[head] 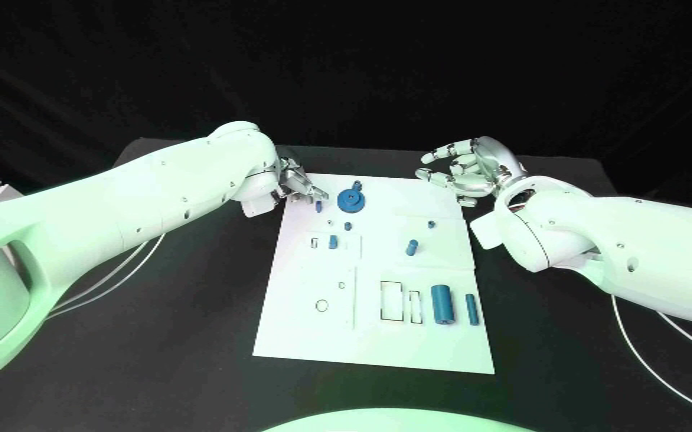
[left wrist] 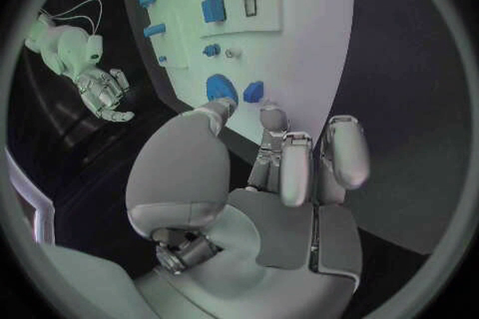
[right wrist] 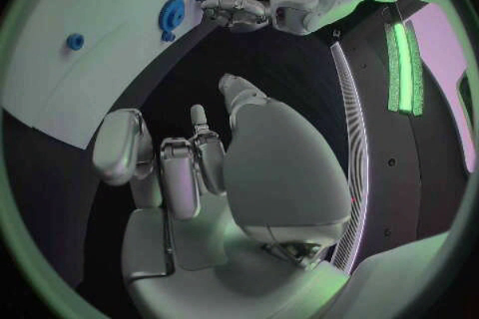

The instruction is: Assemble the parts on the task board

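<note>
White board (head: 375,332) lying mid bench (head: 173,352), long axis near-to-far, bare dark bench on both sides. Near end: two blue cylinders (head: 443,304) side by side, axes near-to-far. Mid: small blue pegs (head: 413,247). Far end: blue disc (head: 353,200). Left hand (head: 296,184) at far-left corner, fingers apart, holding nothing. Right hand (head: 469,170) off far-right corner, curled loosely, empty.

Bare table (head: 173,332) flanks the task board (head: 378,337); both hands hover at its far corners.
</note>
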`<state>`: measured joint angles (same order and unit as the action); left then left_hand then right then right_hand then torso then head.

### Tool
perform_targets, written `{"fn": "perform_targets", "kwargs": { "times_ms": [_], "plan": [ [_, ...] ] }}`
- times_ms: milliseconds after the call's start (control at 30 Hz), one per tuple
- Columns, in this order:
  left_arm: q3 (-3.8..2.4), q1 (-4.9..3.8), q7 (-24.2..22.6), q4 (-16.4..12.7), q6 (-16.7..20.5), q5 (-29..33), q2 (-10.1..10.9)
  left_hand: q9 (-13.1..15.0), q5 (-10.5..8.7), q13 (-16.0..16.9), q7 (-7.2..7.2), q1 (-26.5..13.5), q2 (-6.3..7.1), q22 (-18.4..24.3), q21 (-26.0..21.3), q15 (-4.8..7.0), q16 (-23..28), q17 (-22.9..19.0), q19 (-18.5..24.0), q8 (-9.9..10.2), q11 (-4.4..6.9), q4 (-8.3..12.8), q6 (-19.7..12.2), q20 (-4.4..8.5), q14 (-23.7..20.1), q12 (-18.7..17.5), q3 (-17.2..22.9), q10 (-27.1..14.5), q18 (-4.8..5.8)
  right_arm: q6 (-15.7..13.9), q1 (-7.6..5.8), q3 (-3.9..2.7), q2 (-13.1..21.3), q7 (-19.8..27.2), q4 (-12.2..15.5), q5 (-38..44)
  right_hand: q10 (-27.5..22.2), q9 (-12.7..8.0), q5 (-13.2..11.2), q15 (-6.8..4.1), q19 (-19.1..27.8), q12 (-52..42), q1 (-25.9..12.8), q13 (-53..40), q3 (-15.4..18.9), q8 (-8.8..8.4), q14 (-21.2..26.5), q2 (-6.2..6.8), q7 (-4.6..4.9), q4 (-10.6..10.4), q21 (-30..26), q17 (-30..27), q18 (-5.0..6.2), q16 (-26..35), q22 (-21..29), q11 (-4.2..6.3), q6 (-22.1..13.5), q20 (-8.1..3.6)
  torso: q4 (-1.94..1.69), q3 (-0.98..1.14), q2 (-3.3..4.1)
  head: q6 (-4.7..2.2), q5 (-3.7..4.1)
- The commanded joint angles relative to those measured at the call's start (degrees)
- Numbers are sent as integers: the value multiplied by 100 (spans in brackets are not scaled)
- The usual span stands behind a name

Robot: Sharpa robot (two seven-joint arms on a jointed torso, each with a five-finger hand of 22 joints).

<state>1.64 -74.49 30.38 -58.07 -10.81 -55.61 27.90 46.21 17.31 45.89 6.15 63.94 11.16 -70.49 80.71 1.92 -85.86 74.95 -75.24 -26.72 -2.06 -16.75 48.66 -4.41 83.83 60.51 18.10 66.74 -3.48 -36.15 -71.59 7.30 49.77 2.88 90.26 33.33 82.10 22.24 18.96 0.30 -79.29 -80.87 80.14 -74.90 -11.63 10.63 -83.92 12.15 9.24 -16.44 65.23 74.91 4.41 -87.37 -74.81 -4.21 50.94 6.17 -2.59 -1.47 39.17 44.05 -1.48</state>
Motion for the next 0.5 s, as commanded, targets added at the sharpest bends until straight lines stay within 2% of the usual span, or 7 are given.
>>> {"fn": "perform_targets", "kwargs": {
  "times_ms": [33,333,500],
  "plan": [
    [6,-5,-77,12,-204,5,-28,-10,-37,14,-3,-4,4,-10,-23,-36,-25,730,8,25,22,0,39,-27,335,31,-34,1,-108,64,2,-2,-8,38,5,34,-31,8,-34,-20,1,28,-63,-625,33,20,-438,-11,-2,-12,-21,856,76,35,-5,-16,-51,-16,-2,0,-2,2,6],
    [21,-3,-74,18,-236,38,-48,-57,-60,79,-32,75,-77,-77,9,-18,-65,797,-42,0,48,9,149,-25,362,104,-29,67,-95,66,2,-2,-17,38,2,35,-30,8,-22,-22,-1,27,-66,-624,32,27,-440,-24,-4,-2,-30,860,76,35,-2,-14,-54,-17,-2,2,-2,21,3],
    [24,-3,-62,29,-230,60,-53,-105,-53,85,-54,187,-186,-101,21,1,-81,819,-61,-6,69,12,206,-14,372,126,15,95,-91,67,2,-2,-18,38,1,36,-30,8,-22,-22,-1,27,-66,-624,32,27,-440,-24,-4,-2,-30,860,76,35,-2,-14,-54,-17,-1,4,-6,20,8]
  ]
}}
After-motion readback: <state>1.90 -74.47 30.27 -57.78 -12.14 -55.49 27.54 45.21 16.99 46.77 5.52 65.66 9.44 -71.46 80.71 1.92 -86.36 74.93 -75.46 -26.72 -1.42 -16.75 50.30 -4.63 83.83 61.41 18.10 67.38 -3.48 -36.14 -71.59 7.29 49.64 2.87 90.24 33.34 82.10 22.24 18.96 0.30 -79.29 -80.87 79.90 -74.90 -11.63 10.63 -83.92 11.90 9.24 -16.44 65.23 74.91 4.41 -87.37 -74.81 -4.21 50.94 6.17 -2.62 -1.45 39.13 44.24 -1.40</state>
